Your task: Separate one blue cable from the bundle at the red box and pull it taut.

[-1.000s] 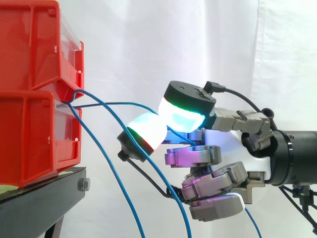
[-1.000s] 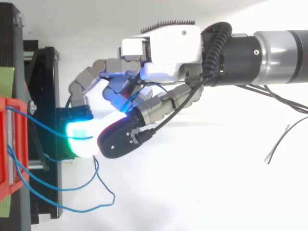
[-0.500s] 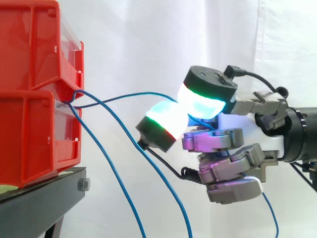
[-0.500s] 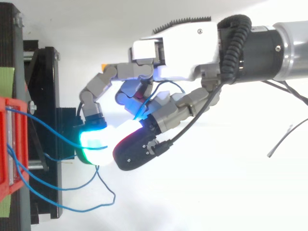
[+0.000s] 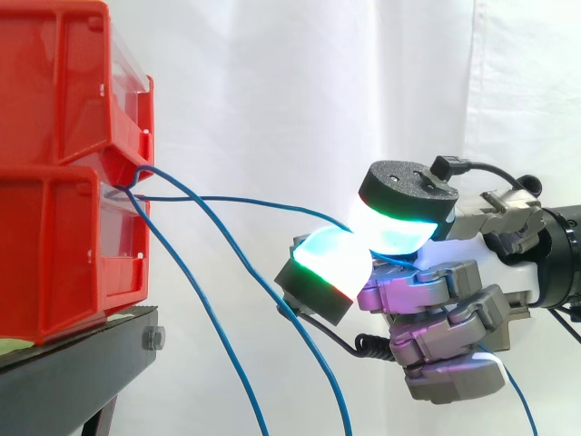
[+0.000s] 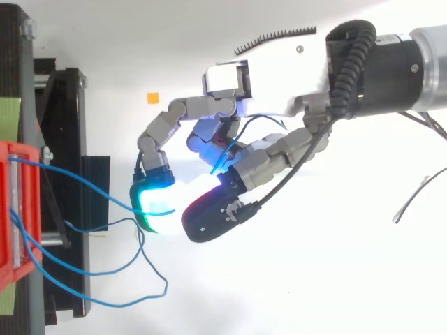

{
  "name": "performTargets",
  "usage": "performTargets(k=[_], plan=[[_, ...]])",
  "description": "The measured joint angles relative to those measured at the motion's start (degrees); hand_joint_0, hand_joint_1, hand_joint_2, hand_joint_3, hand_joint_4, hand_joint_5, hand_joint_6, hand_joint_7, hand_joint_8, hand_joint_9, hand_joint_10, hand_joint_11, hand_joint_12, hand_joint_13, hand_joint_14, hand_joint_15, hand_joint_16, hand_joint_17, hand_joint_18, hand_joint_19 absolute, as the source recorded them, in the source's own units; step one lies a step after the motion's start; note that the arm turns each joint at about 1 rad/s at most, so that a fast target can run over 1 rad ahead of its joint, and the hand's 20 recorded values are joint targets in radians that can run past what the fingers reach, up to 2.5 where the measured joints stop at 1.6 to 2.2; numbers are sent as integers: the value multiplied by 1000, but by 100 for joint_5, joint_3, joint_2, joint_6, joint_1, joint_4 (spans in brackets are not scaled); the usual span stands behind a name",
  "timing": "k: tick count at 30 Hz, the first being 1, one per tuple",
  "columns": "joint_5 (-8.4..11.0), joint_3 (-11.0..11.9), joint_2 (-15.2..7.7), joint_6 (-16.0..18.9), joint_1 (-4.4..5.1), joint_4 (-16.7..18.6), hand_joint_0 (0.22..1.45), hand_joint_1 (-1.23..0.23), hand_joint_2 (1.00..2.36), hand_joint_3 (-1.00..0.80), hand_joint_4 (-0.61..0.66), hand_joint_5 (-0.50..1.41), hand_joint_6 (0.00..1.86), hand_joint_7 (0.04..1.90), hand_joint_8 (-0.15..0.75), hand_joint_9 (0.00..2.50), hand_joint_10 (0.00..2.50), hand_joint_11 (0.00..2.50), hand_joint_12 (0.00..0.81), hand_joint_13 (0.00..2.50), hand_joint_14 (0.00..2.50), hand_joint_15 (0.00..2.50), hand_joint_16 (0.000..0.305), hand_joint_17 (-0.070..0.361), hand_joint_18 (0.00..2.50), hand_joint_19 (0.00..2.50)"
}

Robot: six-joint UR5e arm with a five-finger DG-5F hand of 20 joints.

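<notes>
Moving back from the red box (image 5: 54,91), the robot hand (image 5: 495,259) now sits farther to the right and a little lower than it did a second ago. It is closed on one blue cable (image 5: 245,201). Two glowing pads (image 5: 331,254) press together with the cable between them, right where the green and white light meet. The other fingers are curled in under the palm and glow purple. From the pads, the blue cable runs almost flat and nearly straight back to the spot where the upper red box sits on the lower red box (image 5: 54,245). Before, this cable rose in a soft hump, and now it looks much straighter. From above, the robot hand (image 6: 279,80) comes in from the right, and the blue cable (image 6: 77,183) crosses the gap to the boxes with only a small bend. The other blue cables (image 5: 209,318) leave the same spot on the boxes and hang loose, dropping down past the black stand (image 5: 73,372) that the boxes sit on. Behind it all hangs a white curtain (image 5: 272,91).
</notes>
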Motion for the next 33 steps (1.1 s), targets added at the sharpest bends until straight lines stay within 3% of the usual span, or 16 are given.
performTargets(k=[7, 13, 15, 18, 21, 22, 27, 31, 33], plan=[[8, -5, -1, 81, -2, 0, 535, -831, 1617, 47, -483, -55, 871, 1064, 149, 796, 2500, 1068, 411, 1002, 1835, 967, 62, 138, 1100, 1162], [-8, -5, 0, 139, -7, -54, 539, -824, 1598, 54, -497, -55, 873, 1045, 143, 945, 2500, 1010, 402, 1145, 987, 1168, 60, 136, 1079, 1204], [-22, -7, 13, 113, -7, -106, 537, -823, 1606, 51, -495, -56, 873, 1048, 142, 974, 2457, 1010, 406, 1159, 920, 1180, 61, 136, 1079, 1198], [-40, -13, 73, 41, -19, -208, 536, -824, 1617, 48, -493, -55, 872, 1045, 142, 1078, 1955, 1107, 413, 1187, 784, 1216, 60, 135, 1079, 1209], [-42, -63, 167, -74, -34, -298, 535, -818, 1628, 47, -488, -54, 870, 1053, 135, 1114, 1785, 1151, 410, 1199, 727, 1240, 61, 136, 1082, 1211], [-40, -95, 200, -110, -37, -313, 534, -817, 1636, 44, -488, -54, 869, 1056, 134, 1141, 1587, 1243, 407, 1204, 704, 1241, 60, 136, 1079, 1215], [75, -534, 506, -257, -20, -207, 530, -812, 1653, 44, -487, -53, 868, 1060, 126, 1182, 1357, 1281, 414, 1208, 645, 1273, 62, 139, 1063, 1190], [377, -1099, 830, -281, 16, 163, 528, -810, 1659, 42, -489, -53, 868, 1059, 133, 1201, 1125, 1361, 416, 1205, 601, 1271, 62, 140, 1048, 1176], [451, -1235, 924, -277, 29, 230, 528, -808, 1662, 40, -485, -53, 868, 1064, 139, 1202, 1103, 1384, 415, 1202, 594, 1269, 62, 140, 1035, 1169]])
